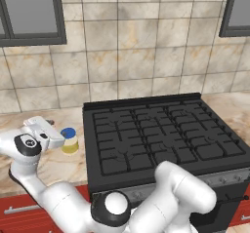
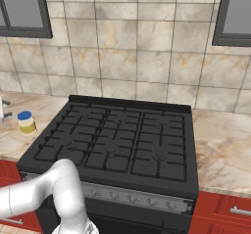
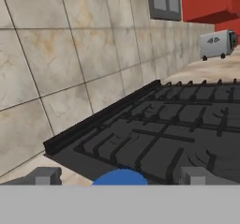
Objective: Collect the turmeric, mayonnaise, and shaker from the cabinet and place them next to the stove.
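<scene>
The mayonnaise jar (image 1: pixel 70 140) stands on the worktop (image 1: pixel 53 161) just beside the stove (image 1: pixel 161 134), at its nine o'clock; the fingers (image 3: pixel 47 176) spread wide around its blue lid.

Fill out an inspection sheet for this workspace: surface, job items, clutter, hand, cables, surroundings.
Surface: marbled beige counter on both sides of the stove.
Job items: mayonnaise upright on the counter, just left of the stove; turmeric and shaker, nothing seen.
Clutter: grey toaster oven on the far counter.
Hand: hand open, beside the mayonnaise, its fingertips either side of the blue lid in the hand view; holds nothing.
Cables: nothing seen.
Surroundings: tiled wall, red drawers below the counter.
</scene>
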### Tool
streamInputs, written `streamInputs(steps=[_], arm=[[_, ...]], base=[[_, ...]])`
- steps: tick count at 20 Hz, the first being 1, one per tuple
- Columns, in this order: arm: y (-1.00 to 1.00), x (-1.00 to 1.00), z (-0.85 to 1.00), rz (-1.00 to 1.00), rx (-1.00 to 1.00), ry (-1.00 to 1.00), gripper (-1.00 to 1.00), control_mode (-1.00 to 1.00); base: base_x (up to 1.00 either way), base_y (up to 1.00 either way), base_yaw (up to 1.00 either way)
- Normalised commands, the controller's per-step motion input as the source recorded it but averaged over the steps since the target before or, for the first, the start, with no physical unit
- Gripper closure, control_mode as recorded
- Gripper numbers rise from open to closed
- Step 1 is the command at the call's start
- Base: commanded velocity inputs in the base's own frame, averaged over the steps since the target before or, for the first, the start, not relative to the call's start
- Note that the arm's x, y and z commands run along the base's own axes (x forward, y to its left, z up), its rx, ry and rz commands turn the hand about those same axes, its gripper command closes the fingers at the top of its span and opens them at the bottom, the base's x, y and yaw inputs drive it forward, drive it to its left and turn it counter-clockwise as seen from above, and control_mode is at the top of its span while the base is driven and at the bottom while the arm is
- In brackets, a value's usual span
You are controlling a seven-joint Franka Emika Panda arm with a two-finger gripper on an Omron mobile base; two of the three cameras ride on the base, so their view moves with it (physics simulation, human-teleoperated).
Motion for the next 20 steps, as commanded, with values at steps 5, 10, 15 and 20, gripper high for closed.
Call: streamInputs(steps=[5, 10, 15, 20], arm=[[-0.49, -0.61, 0.24, 0.01, 0.0, -0.07, -1.0, -1.0], [-0.88, -0.7, 0.33, 0.05, 0.0, -0.09, -1.0, -1.0], [-0.98, -0.51, 0.46, 0.12, 0.0, -0.12, -1.0, -1.0], [-1.0, -0.39, 0.44, 0.19, 0.0, -0.1, -1.0, -1.0]], base=[[0.0, 0.0, 0.0], [0.0, 0.0, 0.0], [0.0, 0.0, 0.0], [0.0, 0.0, 0.0]])
